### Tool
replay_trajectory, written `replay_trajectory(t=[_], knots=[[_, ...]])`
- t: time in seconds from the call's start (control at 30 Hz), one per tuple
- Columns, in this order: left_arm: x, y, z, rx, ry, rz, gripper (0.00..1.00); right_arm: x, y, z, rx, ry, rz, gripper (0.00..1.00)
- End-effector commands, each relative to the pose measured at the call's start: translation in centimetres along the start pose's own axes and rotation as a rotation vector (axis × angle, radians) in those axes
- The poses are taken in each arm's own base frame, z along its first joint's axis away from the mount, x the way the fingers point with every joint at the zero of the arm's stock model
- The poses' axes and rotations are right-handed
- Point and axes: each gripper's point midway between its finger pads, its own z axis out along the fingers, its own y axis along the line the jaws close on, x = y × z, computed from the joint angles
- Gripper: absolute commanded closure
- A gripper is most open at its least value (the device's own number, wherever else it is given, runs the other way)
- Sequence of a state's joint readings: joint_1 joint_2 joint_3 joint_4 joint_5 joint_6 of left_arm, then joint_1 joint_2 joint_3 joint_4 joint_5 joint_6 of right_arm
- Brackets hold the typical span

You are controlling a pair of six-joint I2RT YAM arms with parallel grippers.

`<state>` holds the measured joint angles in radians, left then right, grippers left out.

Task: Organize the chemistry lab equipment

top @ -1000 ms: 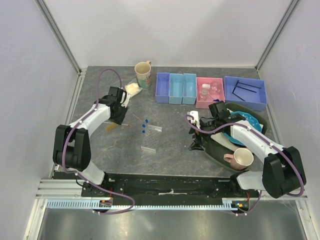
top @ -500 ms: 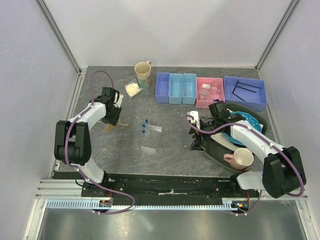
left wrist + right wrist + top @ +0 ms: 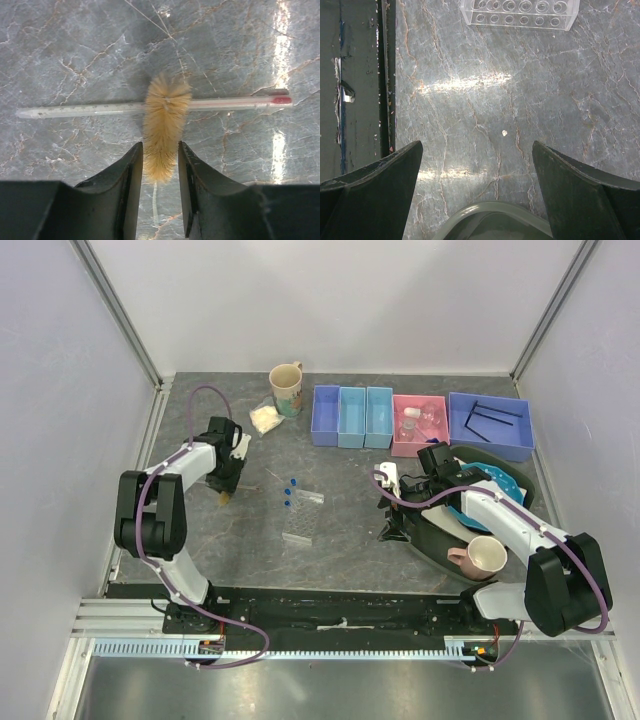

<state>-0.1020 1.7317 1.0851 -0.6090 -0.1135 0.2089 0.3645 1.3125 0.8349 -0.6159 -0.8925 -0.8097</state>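
Observation:
A tan bristle brush [image 3: 164, 127] lies on the table across a thin glass thermometer [image 3: 85, 109] with a red end. My left gripper [image 3: 160, 147] hangs just over the brush's lower end, open by a narrow gap, one finger close on each side of the bristles. In the top view this gripper [image 3: 222, 490] is at the left of the table. The clear tube rack [image 3: 302, 518] and blue-capped tubes [image 3: 290, 483] lie mid-table. The powder bag [image 3: 264, 418] is further back. My right gripper [image 3: 476, 147] is wide open and holds nothing. It hangs over bare table, and the rack [image 3: 520, 12] lies beyond it.
A row of blue bins [image 3: 350, 415], a pink bin [image 3: 432, 430] holding the flask [image 3: 411, 420], and a blue bin [image 3: 510, 440] with black wire pieces [image 3: 490, 420] line the back. A cream mug [image 3: 287, 388] stands back left. A dark tray [image 3: 440, 535] holds the dotted plate [image 3: 495, 485] and pink mug [image 3: 480, 558].
My left arm has moved down a little over the brush. The right arm has not moved.

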Motion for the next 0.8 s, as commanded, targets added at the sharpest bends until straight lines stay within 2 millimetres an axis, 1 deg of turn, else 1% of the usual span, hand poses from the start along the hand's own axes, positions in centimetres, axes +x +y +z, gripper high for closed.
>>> replay_trajectory(t=[0.0,0.23,0.27,0.43,0.47,0.57,0.77], knots=[[-1.0,-0.4,-0.3,0.041,-0.013,-0.024,0.62,-2.3,-0.3,-0.6,0.001,-0.051,-0.072,0.02],[-1.1,-1.0,-0.4,0.071,-0.016,-0.022,0.74,-2.2,-0.3,-0.6,-0.001,-0.048,-0.073,0.02],[-1.1,-1.0,-0.5,0.073,-0.017,-0.024,0.78,-2.1,-0.2,-0.6,0.0,-0.047,-0.072,0.02],[-1.3,-1.2,-0.9,0.086,-0.029,-0.026,0.89,-2.1,-0.3,-0.6,0.0,-0.045,-0.071,0.02],[-1.3,-1.1,-1.1,0.085,-0.035,-0.028,0.93,-2.1,-0.2,-0.5,-0.002,-0.044,-0.071,0.02],[-1.4,-1.2,-1.4,0.087,-0.045,-0.027,0.98,-2.0,-0.3,-0.5,-0.001,-0.042,-0.067,0.02],[-2.1,-1.1,-2.6,0.09,-0.096,-0.039,0.98,-1.9,-0.3,-0.4,-0.004,-0.038,-0.065,0.02]])
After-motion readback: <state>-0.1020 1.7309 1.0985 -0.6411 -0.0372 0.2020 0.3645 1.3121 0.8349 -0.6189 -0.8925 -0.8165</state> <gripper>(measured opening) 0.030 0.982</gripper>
